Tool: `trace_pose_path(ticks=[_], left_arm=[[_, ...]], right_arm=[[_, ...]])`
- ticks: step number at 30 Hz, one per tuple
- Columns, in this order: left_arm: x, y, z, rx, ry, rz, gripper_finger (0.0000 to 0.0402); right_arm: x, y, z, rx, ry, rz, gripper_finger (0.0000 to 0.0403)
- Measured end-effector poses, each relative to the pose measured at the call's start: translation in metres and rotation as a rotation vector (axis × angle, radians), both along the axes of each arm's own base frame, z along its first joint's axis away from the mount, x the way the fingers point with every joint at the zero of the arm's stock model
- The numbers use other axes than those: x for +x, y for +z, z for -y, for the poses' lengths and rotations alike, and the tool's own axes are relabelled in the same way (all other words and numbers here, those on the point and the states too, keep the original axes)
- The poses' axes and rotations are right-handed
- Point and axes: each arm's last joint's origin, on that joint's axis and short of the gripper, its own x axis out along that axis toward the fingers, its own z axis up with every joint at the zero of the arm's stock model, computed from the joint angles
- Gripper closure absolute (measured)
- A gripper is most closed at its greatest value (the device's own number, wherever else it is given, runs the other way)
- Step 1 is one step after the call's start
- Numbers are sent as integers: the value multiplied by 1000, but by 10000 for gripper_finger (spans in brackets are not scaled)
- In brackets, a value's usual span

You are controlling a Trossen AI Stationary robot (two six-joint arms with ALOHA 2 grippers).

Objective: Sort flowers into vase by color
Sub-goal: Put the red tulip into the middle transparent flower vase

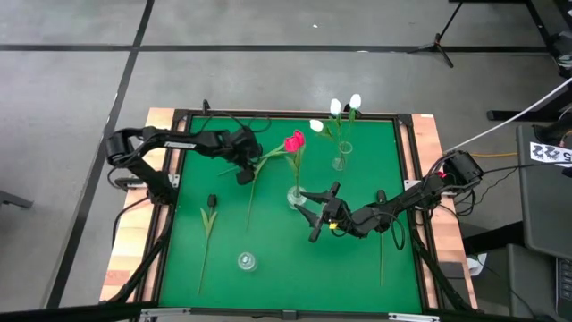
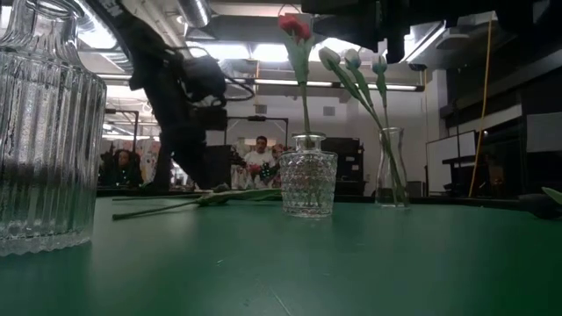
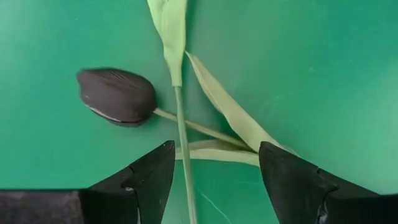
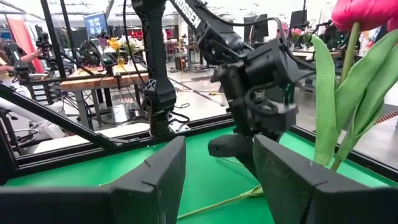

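So, quick rundown of the table right now:

Table: green felt-covered table (image 1: 357,277) in a wooden frame, both dark arms reaching in over it.

Left gripper: left gripper (image 1: 244,167) is down low near the far-left part of the green; in its wrist view the two dark fingers (image 3: 149,180) are spread wide with nothing between them but a thin green stem lying on the felt. Not holding anything.

Dark flower: dark blackish tulip head (image 3: 117,96) lies flat on the felt just ahead of the left gripper, its stem crossing another stem and a pale leaf.

Right gripper: right gripper (image 1: 315,212) sits mid-table just beside the short vase, fingers apart and empty.

Pink flower: pink-red tulip (image 1: 294,141) stands in the short textured glass vase (image 2: 307,183) near the table's middle.

White flowers: three white tulips (image 1: 338,111) stand in the tall slim clear vase (image 2: 392,167) toward the far edge.

Loose flower: another dark-headed tulip (image 1: 211,202) lies flat on the near-left side.

Third vase: clear ribbed glass vase (image 1: 247,261) stands empty near the front edge.

Background: people (image 2: 260,162) are visible in the room beyond.
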Motion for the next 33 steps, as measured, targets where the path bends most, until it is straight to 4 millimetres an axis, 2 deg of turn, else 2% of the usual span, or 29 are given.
trace_pose_path(ticks=[5, 9, 24, 33], left_arm=[[5, -14, -2, -7, -12, -27, 177], [5, -19, -3, -21, -7, -41, 205], [-3, -13, -9, -67, 110, -40, 390], [-1, -8, -10, -94, 178, -10, 396]], right_arm=[[0, 0, 0, 19, 1, 8, 217], [0, 0, 0, 22, 1, 11, 217], [0, 1, 0, 25, 1, 17, 217], [0, 1, 0, 24, 2, 16, 217]])
